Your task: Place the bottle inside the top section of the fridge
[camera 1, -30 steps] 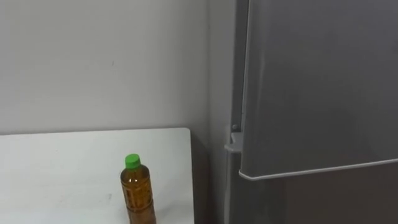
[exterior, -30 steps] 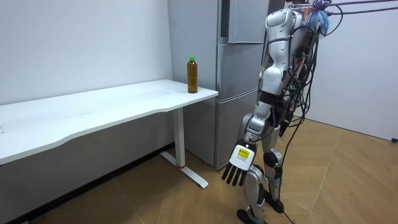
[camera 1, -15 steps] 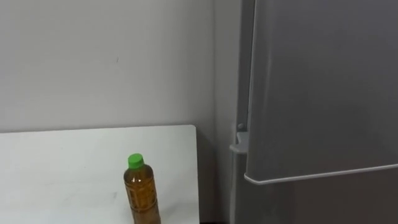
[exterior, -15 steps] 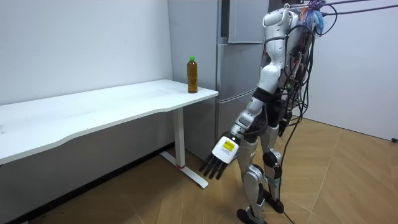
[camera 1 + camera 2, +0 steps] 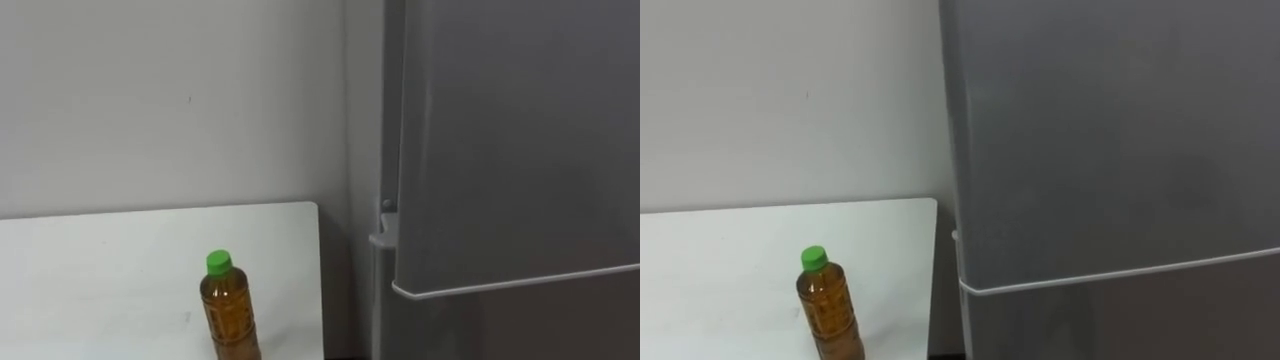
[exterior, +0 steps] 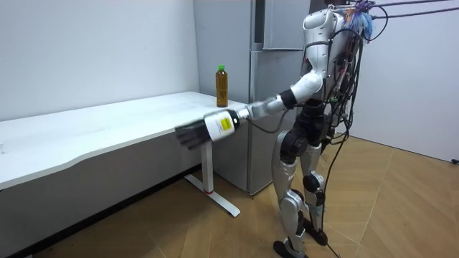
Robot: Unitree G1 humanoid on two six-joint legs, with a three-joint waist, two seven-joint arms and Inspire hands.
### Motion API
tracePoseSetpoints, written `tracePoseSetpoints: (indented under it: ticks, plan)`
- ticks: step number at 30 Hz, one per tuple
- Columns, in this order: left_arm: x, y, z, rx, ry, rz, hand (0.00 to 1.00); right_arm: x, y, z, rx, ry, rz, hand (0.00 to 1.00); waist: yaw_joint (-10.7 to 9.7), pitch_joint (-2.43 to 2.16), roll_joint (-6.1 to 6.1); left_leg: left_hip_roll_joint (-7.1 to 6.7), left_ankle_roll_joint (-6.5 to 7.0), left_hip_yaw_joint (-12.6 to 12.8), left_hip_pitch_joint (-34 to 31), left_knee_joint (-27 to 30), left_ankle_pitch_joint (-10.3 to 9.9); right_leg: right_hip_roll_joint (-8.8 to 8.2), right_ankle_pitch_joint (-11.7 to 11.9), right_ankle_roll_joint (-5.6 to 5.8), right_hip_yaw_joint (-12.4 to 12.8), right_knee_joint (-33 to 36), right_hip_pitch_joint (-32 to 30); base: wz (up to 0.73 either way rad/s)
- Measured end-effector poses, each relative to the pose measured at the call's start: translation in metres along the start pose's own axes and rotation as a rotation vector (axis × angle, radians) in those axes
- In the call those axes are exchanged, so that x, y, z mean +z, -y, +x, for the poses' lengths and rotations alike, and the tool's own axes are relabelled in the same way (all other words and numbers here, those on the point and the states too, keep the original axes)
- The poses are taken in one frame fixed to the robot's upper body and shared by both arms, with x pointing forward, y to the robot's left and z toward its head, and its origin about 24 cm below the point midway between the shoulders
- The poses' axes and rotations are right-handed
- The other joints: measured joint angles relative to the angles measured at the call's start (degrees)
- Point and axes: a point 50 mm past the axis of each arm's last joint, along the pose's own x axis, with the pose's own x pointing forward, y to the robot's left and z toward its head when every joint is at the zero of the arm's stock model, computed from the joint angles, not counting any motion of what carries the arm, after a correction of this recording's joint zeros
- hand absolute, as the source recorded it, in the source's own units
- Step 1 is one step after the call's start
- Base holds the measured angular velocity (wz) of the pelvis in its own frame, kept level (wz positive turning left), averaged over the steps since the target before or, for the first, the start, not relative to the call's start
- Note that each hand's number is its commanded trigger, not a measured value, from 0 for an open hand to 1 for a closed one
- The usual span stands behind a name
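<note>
At lower left of the eye view: green-capped bottle (image 5: 229, 318) upright near the white table (image 5: 90, 270) edge. Left hand (image 6: 188, 135) outstretched mid-frame in the room view, fingers straight, empty, well short. Best to wrap it mid-body; upper fridge door (image 5: 520, 150) is open.

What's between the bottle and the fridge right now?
Nothing stands there. In the left eye view, bare table runs from the bottle to its edge, then there is a narrow gap before the fridge.
</note>
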Motion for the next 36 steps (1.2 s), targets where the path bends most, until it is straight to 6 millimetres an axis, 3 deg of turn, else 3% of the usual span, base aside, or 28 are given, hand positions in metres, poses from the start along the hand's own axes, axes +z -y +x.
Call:
tracePoseSetpoints:
  ticks: [2, 6, 7, 9, 13, 15, 22, 27, 36]
  plan:
    - [0.023, 0.007, 0.002, -0.018, 0.091, -0.044, 0.0, 0.0, -0.002, 0.0, 0.005, 0.0, 0.0, 0.0, -0.1, -0.16, 0.32, -0.01, 0.0, 0.0, 0.0, 0.1, 0.0, 0.0, 0.0, 0.0, 0.1, 0.0, -0.1, 0.0]
    - [0.08, 0.023, -0.001, -0.065, 0.298, -0.192, 0.0, -0.002, -0.003, 0.0, 0.011, -0.012, -0.008, 0.0, -0.3, 0.22, 0.24, -0.02, 0.0, -0.1, -0.1, 0.2, 0.0, -0.02, 0.0, -0.01, 0.0, 0.0, 0.0, 0.01]
    - [0.086, 0.025, -0.003, -0.074, 0.322, -0.208, 0.0, -0.002, -0.003, 0.0, 0.011, -0.014, -0.007, 0.0, -0.4, 0.24, 0.27, -0.03, 0.0, -0.1, -0.1, 0.2, 0.0, -0.02, 0.0, 0.0, 0.0, 0.0, 0.0, 0.0]
    - [0.112, 0.034, -0.009, -0.121, 0.414, -0.28, 0.0, -0.003, -0.004, 0.001, 0.017, -0.021, 0.003, 0.0, -1.4, 0.66, 0.49, -0.04, 0.0, -0.4, -0.2, 0.2, 0.0, -0.01, 0.0, 0.0, -0.1, 0.0, 0.1, 0.06]
    - [0.14, 0.052, -0.021, -0.233, 0.512, -0.372, 0.0, 0.001, -0.008, 0.002, 0.032, -0.012, 0.006, 0.0, -2.3, 0.78, 0.68, -0.04, 0.01, -0.5, -0.5, 0.0, 0.0, 0.07, 0.0, 0.0, 0.0, 0.0, 0.0, 0.02]
    - [0.155, 0.06, -0.03, -0.326, 0.571, -0.408, 0.0, 0.003, -0.013, 0.004, 0.043, -0.008, 0.008, 0.0, -3.9, 0.68, 0.46, -0.04, 0.0, -0.4, -0.7, 0.3, 0.0, 0.1, 0.0, 0.0, -0.1, -0.2, 0.2, 0.0]
    - [0.176, 0.104, -0.055, -0.621, 0.627, -0.469, 0.0, 0.011, -0.021, 0.007, 0.08, -0.008, 0.003, 0.0, -7.2, 0.77, 0.38, -0.07, 0.01, -0.5, -1.6, 0.4, 0.0, 0.1, 0.0, 0.0, -0.1, -0.2, -0.6, 0.0]
    - [0.181, 0.144, -0.087, -0.926, 0.619, -0.46, 0.0, 0.018, -0.026, 0.009, 0.104, 0.0, -0.022, 0.0, -9.8, 0.76, 0.4, -0.05, 0.02, 0.1, -1.2, 0.1, 0.0, 0.09, 0.1, -0.01, 0.7, -0.2, -1.0, -0.07]
    - [0.178, 0.172, -0.113, -1.243, 0.503, -0.537, 0.0, 0.027, -0.034, 0.011, 0.125, 0.014, -0.05, 0.0, -13.0, 1.29, 0.73, 0.1, 0.01, 1.0, 0.1, -0.9, 0.0, 0.34, 0.1, -0.02, 2.5, -0.4, -0.7, -0.09]
